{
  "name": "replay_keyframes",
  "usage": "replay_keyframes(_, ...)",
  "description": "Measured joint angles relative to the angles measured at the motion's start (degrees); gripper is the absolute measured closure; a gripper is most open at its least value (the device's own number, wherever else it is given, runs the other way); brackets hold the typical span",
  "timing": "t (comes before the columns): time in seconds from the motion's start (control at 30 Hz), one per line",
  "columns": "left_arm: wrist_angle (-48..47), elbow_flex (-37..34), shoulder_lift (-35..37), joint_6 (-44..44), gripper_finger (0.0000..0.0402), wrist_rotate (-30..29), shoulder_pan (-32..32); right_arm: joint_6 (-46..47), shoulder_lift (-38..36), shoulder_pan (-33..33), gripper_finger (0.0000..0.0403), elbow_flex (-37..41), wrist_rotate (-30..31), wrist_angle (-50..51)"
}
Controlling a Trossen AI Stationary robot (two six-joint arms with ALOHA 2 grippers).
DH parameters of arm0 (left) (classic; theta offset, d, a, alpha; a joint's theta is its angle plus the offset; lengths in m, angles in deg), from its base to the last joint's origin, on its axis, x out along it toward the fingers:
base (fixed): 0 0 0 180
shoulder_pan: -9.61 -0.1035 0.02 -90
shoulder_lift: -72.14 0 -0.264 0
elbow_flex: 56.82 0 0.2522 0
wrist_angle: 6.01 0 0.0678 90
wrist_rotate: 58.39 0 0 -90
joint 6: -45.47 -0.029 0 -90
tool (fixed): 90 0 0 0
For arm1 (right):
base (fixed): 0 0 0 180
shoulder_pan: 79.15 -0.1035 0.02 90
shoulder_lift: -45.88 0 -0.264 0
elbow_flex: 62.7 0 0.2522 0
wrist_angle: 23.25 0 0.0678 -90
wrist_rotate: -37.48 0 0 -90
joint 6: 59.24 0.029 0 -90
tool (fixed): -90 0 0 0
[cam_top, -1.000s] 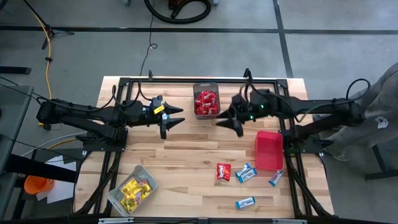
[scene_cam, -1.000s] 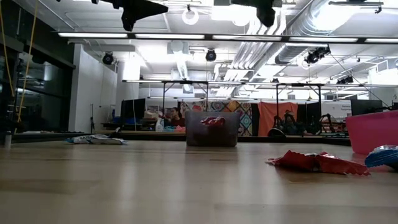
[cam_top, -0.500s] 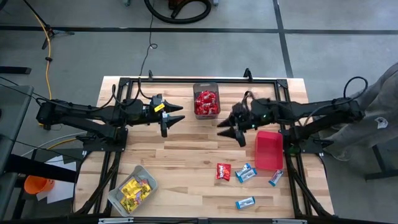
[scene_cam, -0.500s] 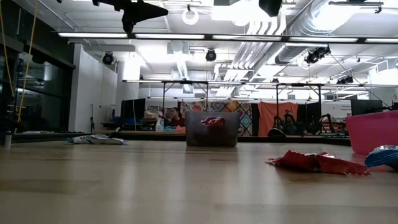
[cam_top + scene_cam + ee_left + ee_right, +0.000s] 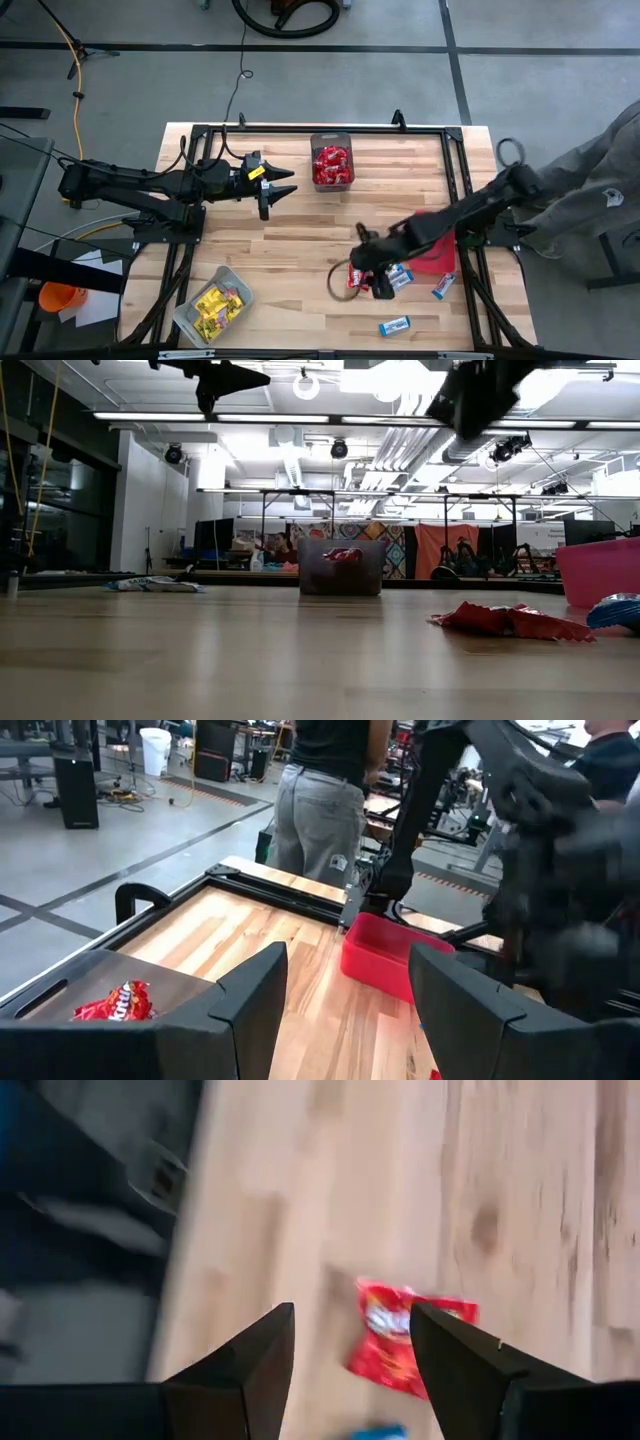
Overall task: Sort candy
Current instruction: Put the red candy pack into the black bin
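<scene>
Red candy lies flat on the wooden worktop at lower centre-right of the high view, with blue-and-white packets just beside it and one more nearer the bottom edge. Right pincer hovers over the red packet, fingers parted and empty (seen between them in its wrist view). Left pincer, also open and empty, waits at upper left of centre, near the clear grey plastic bin of red candy.
</scene>
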Motion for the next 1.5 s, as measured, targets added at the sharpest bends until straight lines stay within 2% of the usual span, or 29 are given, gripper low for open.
replay_keyframes(0.17,-0.59,0.00,0.00,0.00,0.0204,0.00,0.00,-3.57,8.82,-2.39,0.0208,-2.18,2.75,2.64)
replay_keyframes(0.4,-2.86,-0.01,0.00,-0.02,0.0204,0.00,0.00,0.37,17.08,-3.90,0.0208,-2.13,10.92,2.97)
replay_keyframes(0.63,-4.05,-0.01,0.00,-0.04,0.0204,0.00,0.00,2.92,21.60,-3.95,0.0211,-2.39,11.45,2.61)
replay_keyframes(0.73,-4.06,-0.01,0.00,-0.04,0.0204,0.00,0.00,3.89,22.19,-3.92,0.0239,-2.39,11.63,2.70)
replay_keyframes(0.87,-4.07,-0.01,0.00,-0.15,0.0204,0.00,0.00,4.97,21.62,-3.61,0.0338,-2.50,11.11,4.32)
replay_keyframes(0.93,-4.07,-0.01,0.00,-0.15,0.0204,0.00,0.00,4.47,20.29,-2.80,0.0380,-2.45,9.60,4.81)
replay_keyframes(1.07,-4.07,0.01,0.00,-1.07,0.0204,-0.14,0.00,2.30,15.10,-0.04,0.0375,-1.80,9.41,8.86)
replay_keyframes(1.2,-4.06,0.00,0.00,-2.56,0.0204,-0.17,0.00,-0.47,6.38,4.48,0.0397,-0.13,13.59,14.38)
replay_keyframes(1.4,-3.98,0.02,0.00,-0.80,0.0204,-0.17,0.00,0.83,-11.09,11.57,0.0400,7.49,19.56,14.33)
replay_keyframes(1.5,-3.98,0.01,0.00,1.54,0.0204,-0.17,0.00,3.58,-20.98,14.52,0.0400,14.48,21.19,8.95)
